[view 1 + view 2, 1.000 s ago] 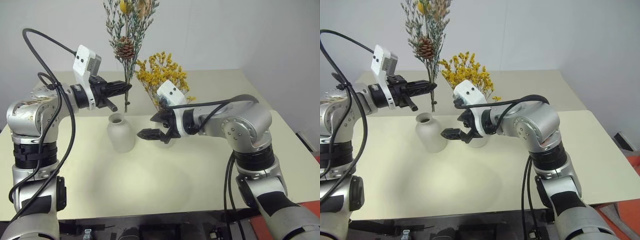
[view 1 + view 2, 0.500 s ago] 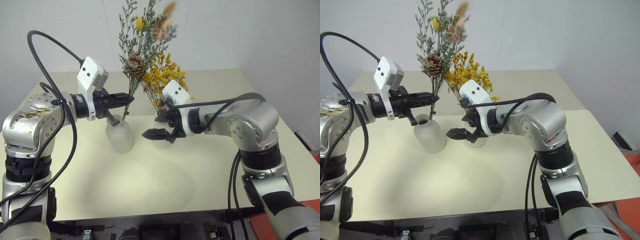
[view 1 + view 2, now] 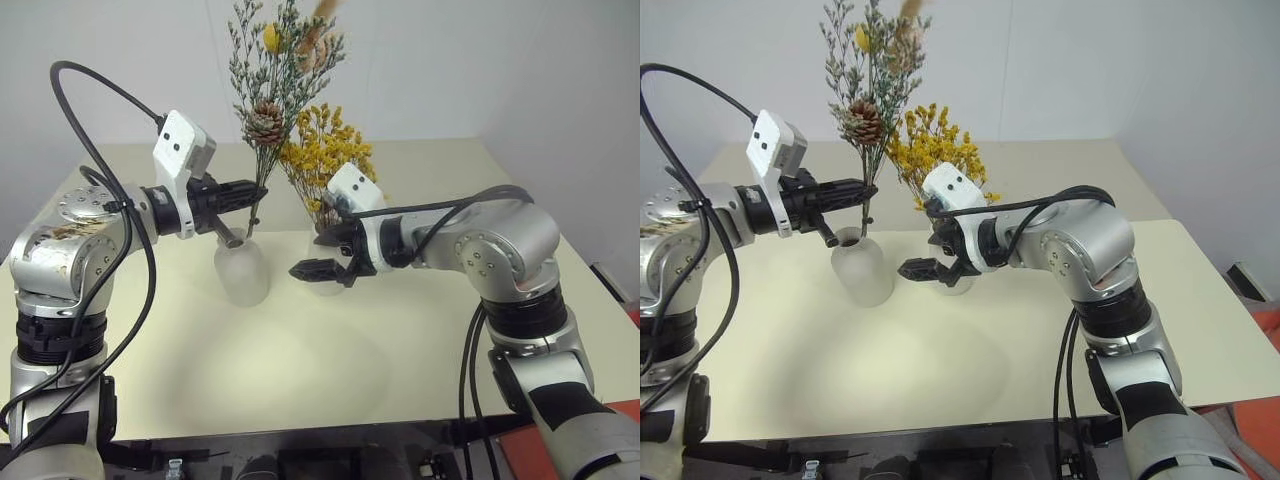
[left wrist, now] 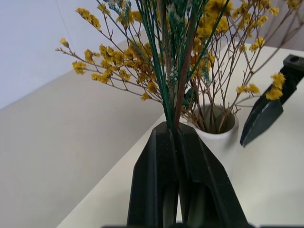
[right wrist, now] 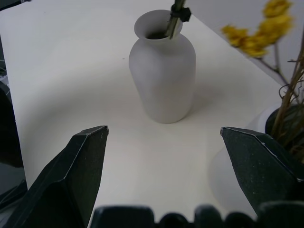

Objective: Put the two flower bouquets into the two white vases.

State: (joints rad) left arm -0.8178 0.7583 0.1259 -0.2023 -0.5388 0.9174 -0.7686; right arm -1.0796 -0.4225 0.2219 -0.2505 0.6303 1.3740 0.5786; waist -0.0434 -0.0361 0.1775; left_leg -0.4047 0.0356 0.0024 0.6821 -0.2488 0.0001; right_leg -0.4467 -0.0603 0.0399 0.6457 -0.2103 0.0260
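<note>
Bottle vase: I see a round white vase with a thin neck on the table; the stem ends of the grey-green bunch are only at the edge of its mouth

Wide vase: a plain white vase just beside the bottle vase; the yellow bunch stands inside it

Grey-green bunch: tall thin sprigs with a brown pine cone, a yellow bloom and a pinkish plume on top; it stands almost straight up

Yellow bunch: lots of tiny yellow-orange flowers on thin brown stems; it fans out behind the other bunch

Left gripper: I have it squeezed tight on the stems of the grey-green bunch, just above the bottle vase

Right gripper: its fingers are spread wide with nothing in them; it hangs in front of the wide vase
</note>
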